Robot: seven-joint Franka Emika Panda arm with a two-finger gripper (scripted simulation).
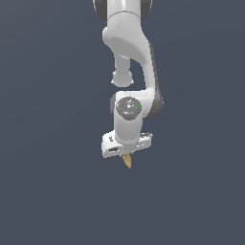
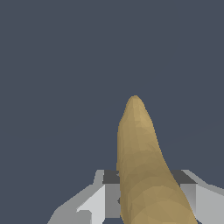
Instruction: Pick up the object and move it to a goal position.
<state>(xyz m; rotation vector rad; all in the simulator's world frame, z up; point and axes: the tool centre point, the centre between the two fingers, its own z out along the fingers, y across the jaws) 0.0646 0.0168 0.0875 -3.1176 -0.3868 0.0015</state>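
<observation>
One yellow-tan object (image 1: 127,161) hangs from the white gripper (image 1: 127,154), clamped between its fingers (image 2: 105,199) and pointing down past them. Only its tapered tip shows below the hand in the exterior view, against plain dark grey background.

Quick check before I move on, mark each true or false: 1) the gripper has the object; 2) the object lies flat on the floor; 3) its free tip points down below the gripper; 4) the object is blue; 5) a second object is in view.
1) True: the gripper is shut on the object, which sits between the fingers in the wrist view.
2) False: it hangs from the gripper, with no surface touching it.
3) True: a tapered end sticks out below.
4) False: it is yellow-tan.
5) False: only this one piece shows in either view.
</observation>
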